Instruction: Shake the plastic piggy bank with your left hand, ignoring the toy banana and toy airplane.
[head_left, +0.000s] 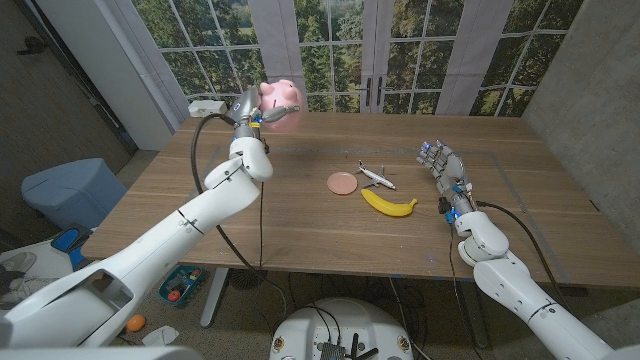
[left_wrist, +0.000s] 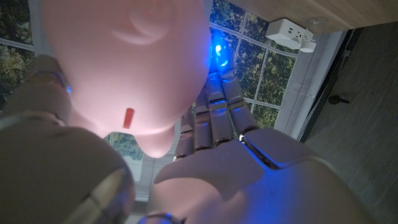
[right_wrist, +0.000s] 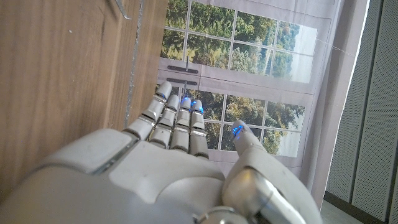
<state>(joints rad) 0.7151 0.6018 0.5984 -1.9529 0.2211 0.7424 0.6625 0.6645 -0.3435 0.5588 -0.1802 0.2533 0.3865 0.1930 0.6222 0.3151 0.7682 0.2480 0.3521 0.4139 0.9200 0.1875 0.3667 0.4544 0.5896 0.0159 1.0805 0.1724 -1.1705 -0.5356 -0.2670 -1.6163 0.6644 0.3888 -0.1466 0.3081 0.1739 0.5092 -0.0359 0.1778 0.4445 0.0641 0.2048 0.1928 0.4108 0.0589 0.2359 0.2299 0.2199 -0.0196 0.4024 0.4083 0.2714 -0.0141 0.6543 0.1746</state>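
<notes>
My left hand is raised above the table's far left and grips the pink plastic piggy bank, which looks blurred in the head view. Close up in the left wrist view, the pink piggy bank sits against my left hand, fingers wrapped around it. The yellow toy banana and the small white toy airplane lie mid-table. My right hand hovers edge-on above the table's right, fingers straight and holding nothing; the right hand shows beside the wood.
A flat pink disc lies beside the airplane on the wooden table. A white power strip sits at the far left corner. Windows stand behind the table; a blue bin is on the floor to the left.
</notes>
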